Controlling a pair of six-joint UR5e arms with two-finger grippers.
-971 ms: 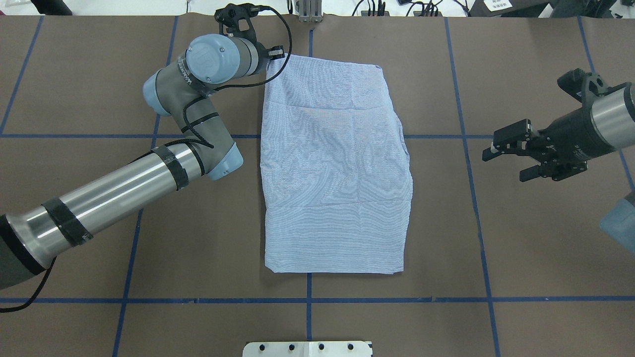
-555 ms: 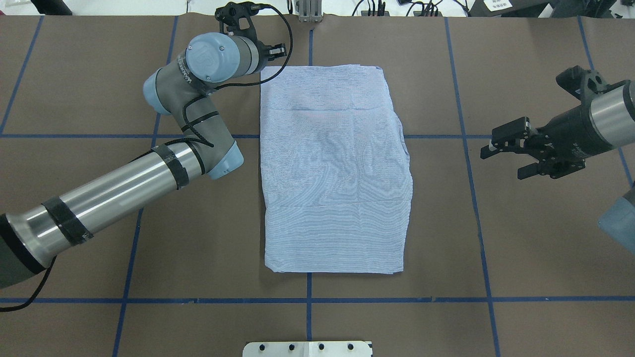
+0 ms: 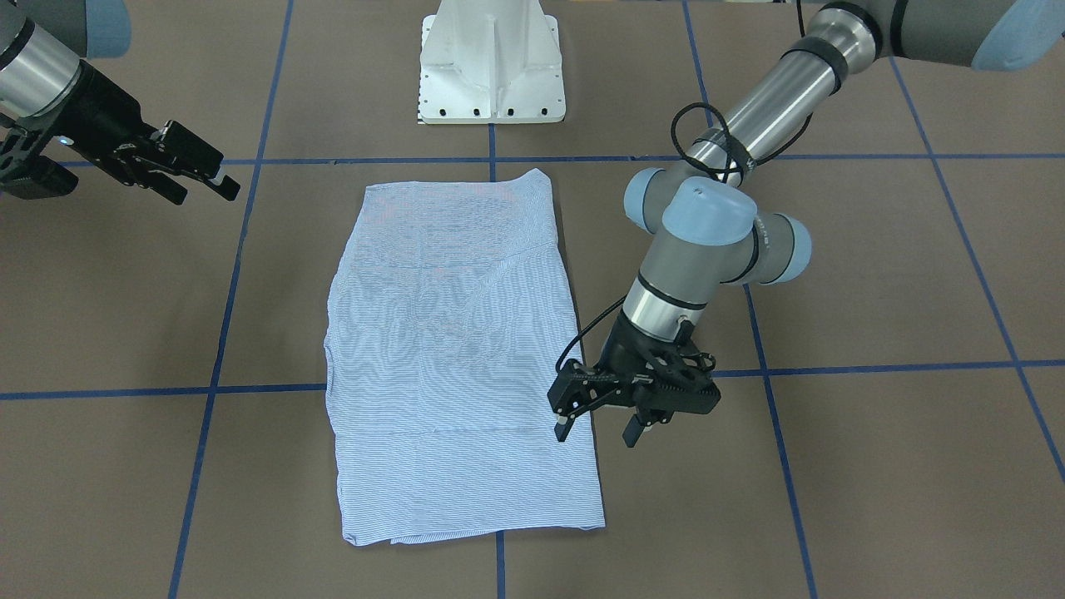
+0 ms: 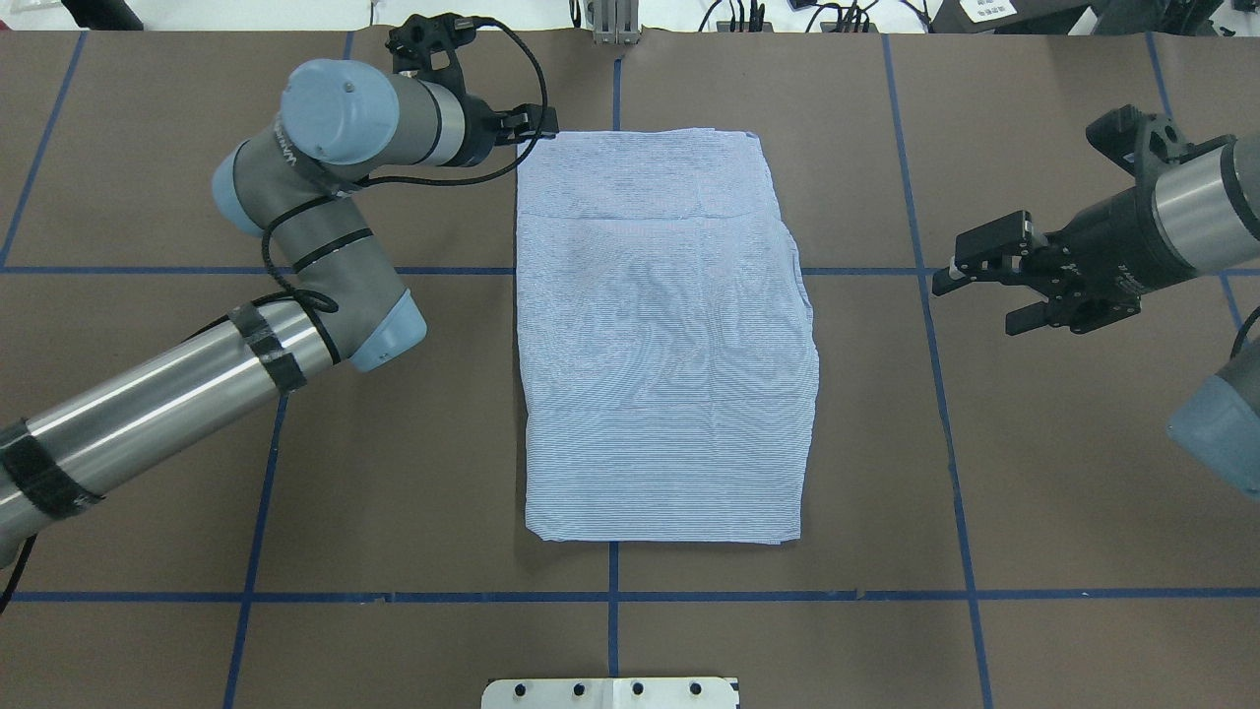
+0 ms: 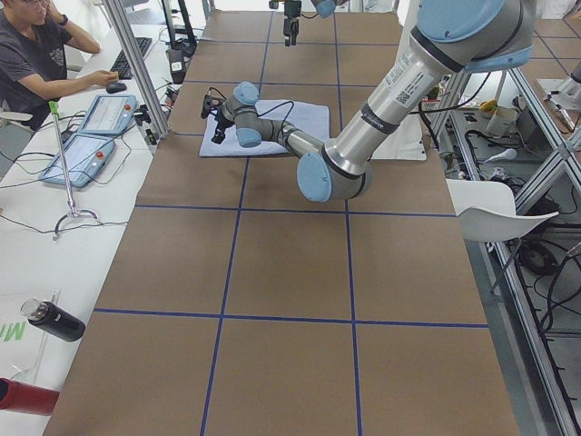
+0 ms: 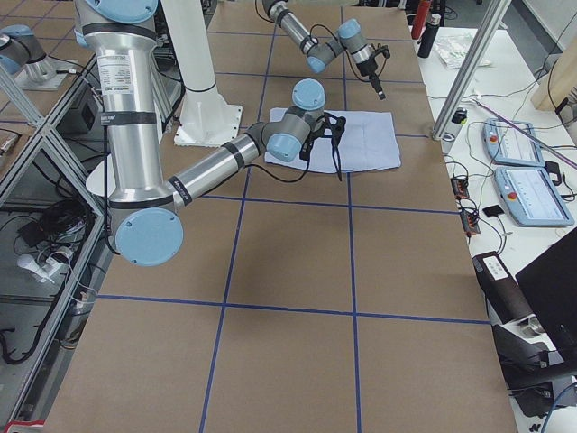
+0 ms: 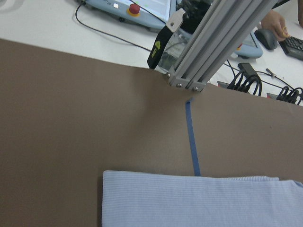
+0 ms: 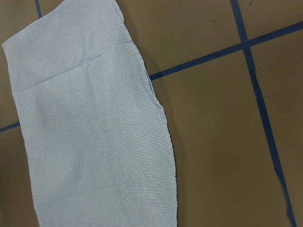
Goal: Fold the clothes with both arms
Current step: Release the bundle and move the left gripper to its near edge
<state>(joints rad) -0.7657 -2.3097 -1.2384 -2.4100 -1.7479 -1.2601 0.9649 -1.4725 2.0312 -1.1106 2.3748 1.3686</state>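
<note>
A brown paper surface (image 4: 1034,492) with blue tape lines shows wide on every side of the light blue striped shirt (image 4: 660,335), folded flat at its centre. The black left hand (image 3: 597,433), fingers spread, hangs at the shirt's far left corner. The black right hand (image 4: 976,300), also spread, hovers well right of its edge.

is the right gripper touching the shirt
No, the right gripper is open and well clear of the shirt, with bare table between them.

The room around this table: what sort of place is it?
Likely a robotics lab: the left arm and right arm flanking a shirt on a gridded table, control pendants and a person alongside.
</note>
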